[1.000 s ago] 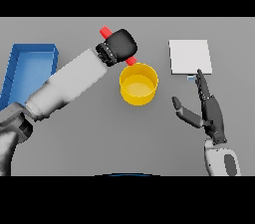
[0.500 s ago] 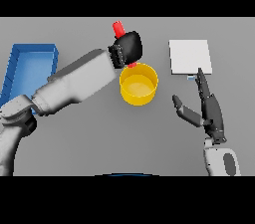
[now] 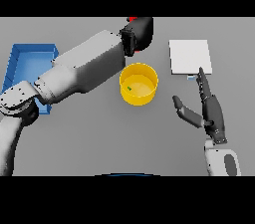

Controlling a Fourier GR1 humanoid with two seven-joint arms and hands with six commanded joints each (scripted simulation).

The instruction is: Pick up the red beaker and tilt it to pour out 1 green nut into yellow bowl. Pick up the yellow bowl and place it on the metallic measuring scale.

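Left hand (image 3: 140,33) has lifted red beaker (image 3: 132,19); green nut (image 3: 129,88), seemingly, now in yellow bowl (image 3: 148,97).

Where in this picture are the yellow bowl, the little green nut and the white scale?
yellow bowl (image 3: 149,76): head view, right side of its rim.
green nut (image 3: 129,88): head view, the small speck on the bowl's floor.
scale (image 3: 190,56): head view, middle of its flat top.

The bulky left arm (image 3: 82,71) has smooth white and light grey shell segments, ending in a blocky black left hand (image 3: 140,34). The slimmer dark grey right hand (image 3: 211,113) joins a white cuff with a grey oval inset.
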